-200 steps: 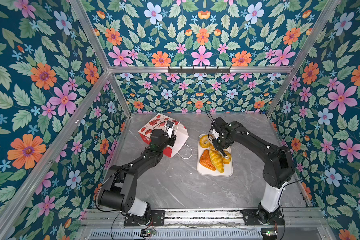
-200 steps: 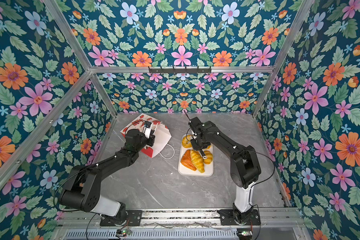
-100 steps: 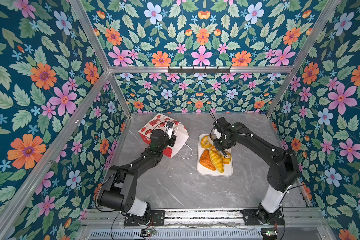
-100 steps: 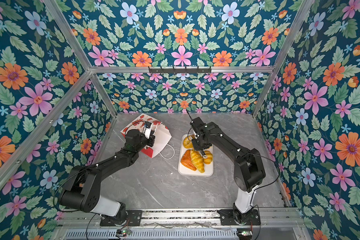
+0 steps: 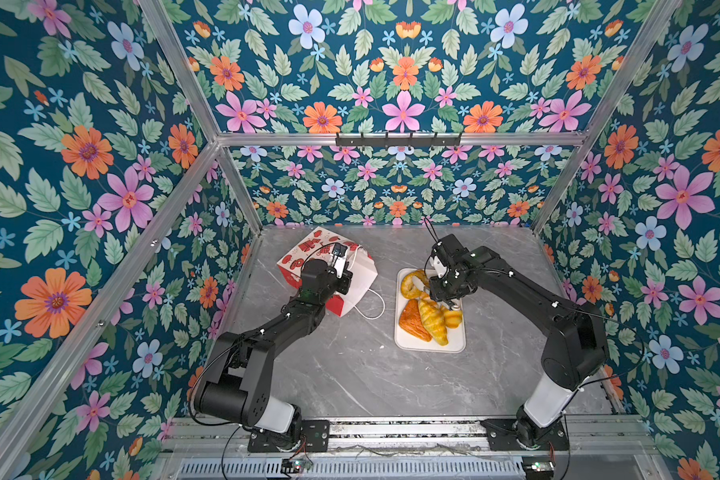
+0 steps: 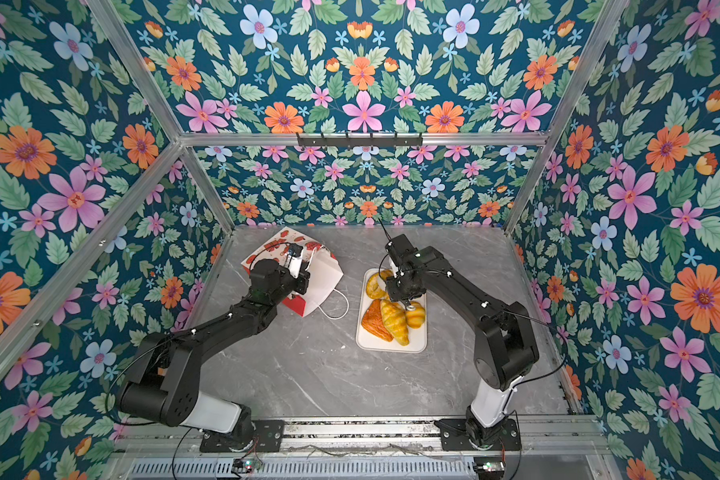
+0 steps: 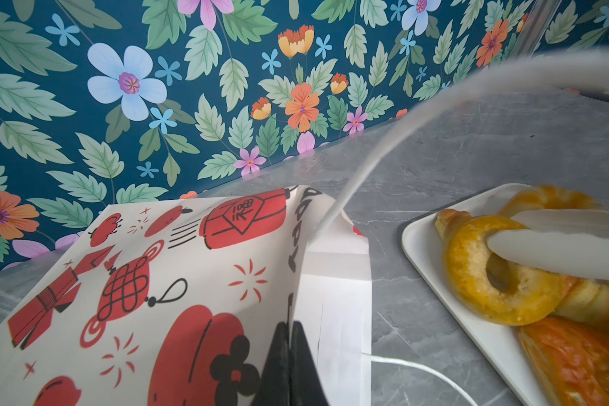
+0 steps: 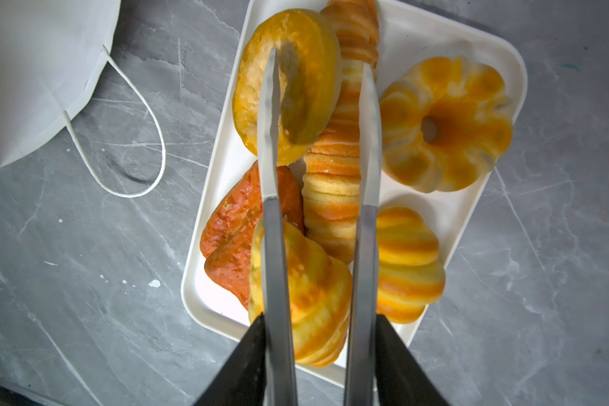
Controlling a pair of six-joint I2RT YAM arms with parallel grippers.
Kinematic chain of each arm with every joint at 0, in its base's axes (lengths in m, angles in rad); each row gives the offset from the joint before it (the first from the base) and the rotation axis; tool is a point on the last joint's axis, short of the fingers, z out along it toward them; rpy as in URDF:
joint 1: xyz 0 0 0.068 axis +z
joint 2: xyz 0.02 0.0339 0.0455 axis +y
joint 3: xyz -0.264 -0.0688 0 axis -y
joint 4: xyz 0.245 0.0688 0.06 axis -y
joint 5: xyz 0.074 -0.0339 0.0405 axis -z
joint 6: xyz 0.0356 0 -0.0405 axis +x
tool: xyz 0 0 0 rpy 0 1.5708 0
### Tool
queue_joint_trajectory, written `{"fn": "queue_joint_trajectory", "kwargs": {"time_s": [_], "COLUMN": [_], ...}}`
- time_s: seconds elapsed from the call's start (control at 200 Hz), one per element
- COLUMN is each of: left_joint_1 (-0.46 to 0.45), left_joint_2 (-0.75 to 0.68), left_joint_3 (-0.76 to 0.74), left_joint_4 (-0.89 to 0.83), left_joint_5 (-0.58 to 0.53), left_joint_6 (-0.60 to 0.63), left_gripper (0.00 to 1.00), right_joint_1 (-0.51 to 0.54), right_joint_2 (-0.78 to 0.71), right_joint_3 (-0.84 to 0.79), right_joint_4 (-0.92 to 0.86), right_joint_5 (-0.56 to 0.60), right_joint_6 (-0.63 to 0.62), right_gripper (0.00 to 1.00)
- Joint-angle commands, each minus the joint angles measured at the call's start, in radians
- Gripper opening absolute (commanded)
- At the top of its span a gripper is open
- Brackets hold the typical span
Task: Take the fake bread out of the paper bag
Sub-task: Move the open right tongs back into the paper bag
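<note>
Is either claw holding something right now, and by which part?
The left gripper pinches the paper bag by its edge near the mouth. The right gripper holds a pair of tongs, their tips apart above the fake bread.

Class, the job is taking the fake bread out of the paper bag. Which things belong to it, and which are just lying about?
Belongs: fake bread; paper bag; left gripper, shut on the bag's edge; right gripper, holding tongs above the bread.
Just about: white tray under the bread; hook rail on the back wall; grey table.
</note>
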Motion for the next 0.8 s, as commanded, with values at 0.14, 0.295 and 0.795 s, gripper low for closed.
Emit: {"fn": "queue_joint_trajectory", "kwargs": {"time_s": [0.14, 0.295, 0.795], "left_joint_1": [0.001, 0.002, 0.002], "left_joint_2": [-0.008, -0.011, -0.023], "left_joint_3": [0.001, 0.007, 0.060], "left_joint_4": [0.034, 0.033, -0.062], "left_joint_5": [0.016, 0.037, 0.116], "left_joint_6": [-0.014, -0.013, 0.054], "left_gripper": [0.00, 0.00, 0.00], "right_joint_1": [-0.004, -0.006, 0.164], "right_joint_2": [-0.129, -0.217, -0.084], "right_joint_3": [-0.052, -0.093, -0.080], "right_joint_4": [0.085, 0.145, 0.446], "right_joint_5": [0.079, 0.113, -0.356], "right_joint_6": [0.050, 0.053, 0.085], "right_gripper": [0.47, 0.46, 0.43]}}
